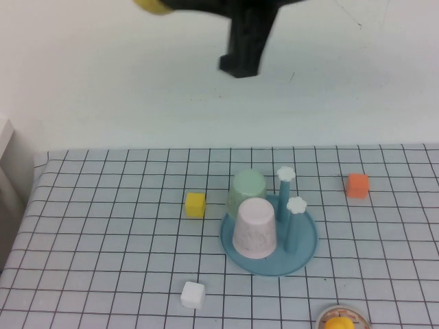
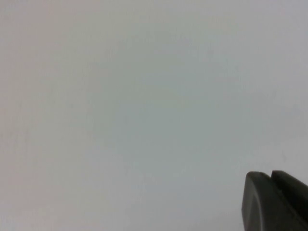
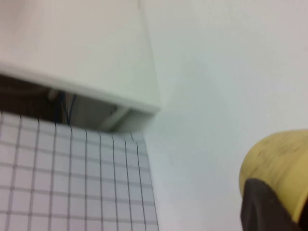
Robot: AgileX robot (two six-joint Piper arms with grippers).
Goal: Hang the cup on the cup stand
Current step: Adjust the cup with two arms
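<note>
One yellow cup (image 1: 152, 6) shows, only as a bright yellow sliver at the top edge of the high view, lifted well above the counter (image 1: 103, 260) and toward its far left side. In the right wrist view the same cup (image 3: 279, 166) is a plain, smooth yellow curve with a few dark scuff marks, and a black finger (image 3: 262, 207) of the right pincer (image 3: 269, 202) lies against it; the pincer is clamped on the cup. From above, the right pincer itself cannot be made out; only a dark arm runs along the top edge, with a black block hanging below it.

One cup stand (image 1: 269, 236) sits on the counter, right of centre: a round blue dish with upright blue pegs. Two white flower knobs (image 1: 286, 174) are bare. Two other cups stand upside down on the stand: one pale green cup (image 1: 247, 190) at the far side and one pale pink cup (image 1: 255, 227) just in front of it, touching or nearly so.

Three small blocks lie on the gridded cloth: a yellow block (image 1: 195, 204) near the stand's left, an orange block (image 1: 357, 185) toward the right edge, and a white block (image 1: 193, 295) near the front edge. A round object with a yellow centre (image 1: 341, 319) is cut off at the front edge.

The left pincer (image 2: 269, 204) shows only in its own wrist view, as a dark tip against a blank pale surface, its fingers together and empty.
</note>
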